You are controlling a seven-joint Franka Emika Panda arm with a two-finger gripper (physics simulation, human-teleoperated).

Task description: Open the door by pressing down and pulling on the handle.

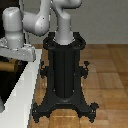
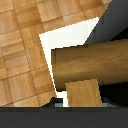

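- The handle [image 2: 92,62] fills the middle of the wrist view: a brown, wood-grained cylindrical bar lying roughly level, with its rounded end face turned toward the wood floor [image 2: 22,45].
- A short, lighter brown stem [image 2: 82,92] drops from the underside of the handle, near that end face.
- Behind the handle sits the white frame [image 2: 65,37] of the door, and beyond the frame's edge the dark panel of the door [image 2: 116,22] shows as a black wedge.
- The jaws cannot be made out in the wrist view; only a dark band runs along the picture's lower edge, so whether they stand wide, narrow or closed on the handle cannot be told.
- In the exterior view the gripper's body is visible at the arm's end; the grey and white arm [image 1: 35,22] bends down toward the exterior view's left, ending over the door's frame [image 1: 20,92].
- There the door's dark panel [image 1: 7,75] lies at the picture's left edge, bordered by the thick white frame, which runs diagonally beside the black pedestal [image 1: 65,70].
- A small brown piece [image 1: 6,66] shows against the dark panel, just below the arm's grey end; it is too small to tell whether it is the handle.
- The pedestal stands on the wood floor [image 1: 107,65], its spread feet just beside the frame.
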